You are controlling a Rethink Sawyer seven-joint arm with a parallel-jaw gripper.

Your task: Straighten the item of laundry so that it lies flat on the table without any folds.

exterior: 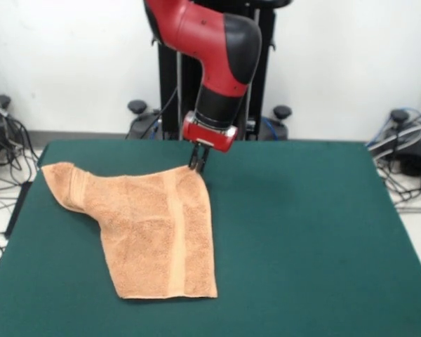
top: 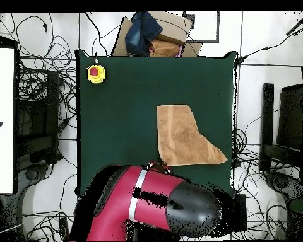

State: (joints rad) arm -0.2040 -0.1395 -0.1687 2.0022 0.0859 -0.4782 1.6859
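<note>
Towel corner pinched by closed fingers on table.

Robot lab, set up for table trials.

A red and black arm on a black pedestal stands at a green felt table, which carries a yellow box with a red stop button. Loose cables sprawl over the pale tiled floor on all sides, and cardboard boxes sit past 1 table edge against plain white walls.
</note>
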